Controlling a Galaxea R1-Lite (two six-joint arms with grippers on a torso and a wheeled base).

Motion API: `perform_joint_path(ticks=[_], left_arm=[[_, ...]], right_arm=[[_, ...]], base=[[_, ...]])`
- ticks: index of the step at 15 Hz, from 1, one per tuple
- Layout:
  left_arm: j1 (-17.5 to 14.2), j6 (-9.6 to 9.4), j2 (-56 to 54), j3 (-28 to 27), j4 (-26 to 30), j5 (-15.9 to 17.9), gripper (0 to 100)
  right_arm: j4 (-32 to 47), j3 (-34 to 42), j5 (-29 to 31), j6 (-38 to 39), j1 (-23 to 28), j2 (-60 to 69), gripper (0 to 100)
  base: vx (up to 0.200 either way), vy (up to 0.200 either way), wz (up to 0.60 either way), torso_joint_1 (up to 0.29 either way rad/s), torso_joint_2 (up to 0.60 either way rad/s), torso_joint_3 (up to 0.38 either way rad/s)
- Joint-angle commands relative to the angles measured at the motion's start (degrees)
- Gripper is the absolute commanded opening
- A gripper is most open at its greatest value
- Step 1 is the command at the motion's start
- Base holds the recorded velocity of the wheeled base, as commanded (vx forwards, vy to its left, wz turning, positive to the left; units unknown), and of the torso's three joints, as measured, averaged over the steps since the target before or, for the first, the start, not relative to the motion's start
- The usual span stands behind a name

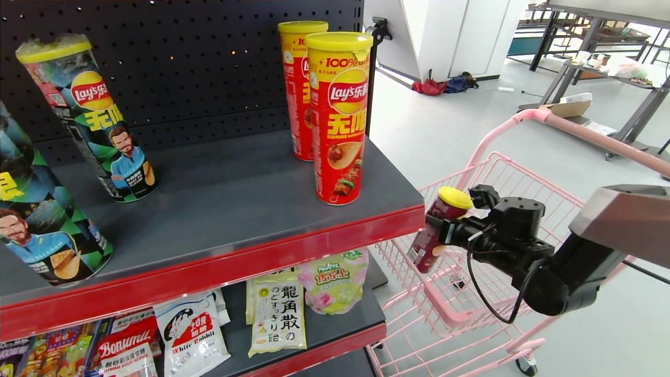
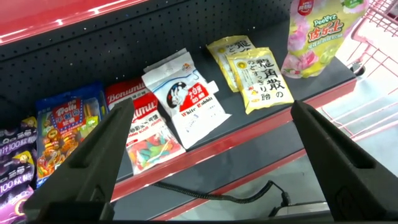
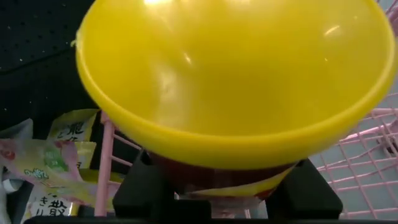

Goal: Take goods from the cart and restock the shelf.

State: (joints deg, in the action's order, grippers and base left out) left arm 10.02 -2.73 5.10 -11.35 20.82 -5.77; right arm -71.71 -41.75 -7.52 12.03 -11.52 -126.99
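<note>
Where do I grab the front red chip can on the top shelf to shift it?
Probably around its mid-body, coming level from the open front of the shelf. The front red can stands upright, a tall round tube, so a side pinch fits. A second red can close behind it and the pegboard block the back.

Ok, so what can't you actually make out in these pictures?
- Head view: cart contents, hidden behind the right claw and its red can.
- Right wrist view: the can's label, hidden by its yellow lid.
- Head view: leftmost green can, cut off by the edge.
- Head view: lower-shelf packets, tops hidden under the upper shelf.
</note>
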Motion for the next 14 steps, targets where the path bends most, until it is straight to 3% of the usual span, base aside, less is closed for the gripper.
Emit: perform_joint_path(ticks=[1,4,6,11,12,14], left_arm=[[0.0,0.01,0.0,0.1,0.01,0.05,100],[0.0,0.09,0.0,0.1,0.01,0.32,100],[0.0,0.09,0.0,0.1,0.01,0.23,100],[0.0,0.01,0.0,0.1,0.01,0.23,100],[0.0,0.09,0.0,0.1,0.01,0.23,100],[0.0,0.01,0.0,0.1,0.01,0.32,100]], right_arm=[[7.02,4.05,1.46,-4.39,0.01,15.54,0],[18.88,4.31,3.65,-10.1,1.15,30.66,0],[32.77,4.58,8.31,-17.83,3.87,45.25,0],[72.58,6.6,7.7,-17.66,4.66,82.43,0],[78.47,6.6,7.61,-17.66,5.19,87.17,0],[83.13,7.48,8.49,-18.01,6.16,92.71,0]], base=[[0.0,0.0,0.0,0.0,0.0,0.0],[0.0,0.0,0.0,0.0,0.0,0.0],[0.0,0.0,0.0,0.0,0.0,0.0],[0.0,0.0,0.0,0.0,0.0,0.0],[0.0,0.0,0.0,0.0,0.0,0.0],[0.0,0.0,0.0,0.0,0.0,0.0]])
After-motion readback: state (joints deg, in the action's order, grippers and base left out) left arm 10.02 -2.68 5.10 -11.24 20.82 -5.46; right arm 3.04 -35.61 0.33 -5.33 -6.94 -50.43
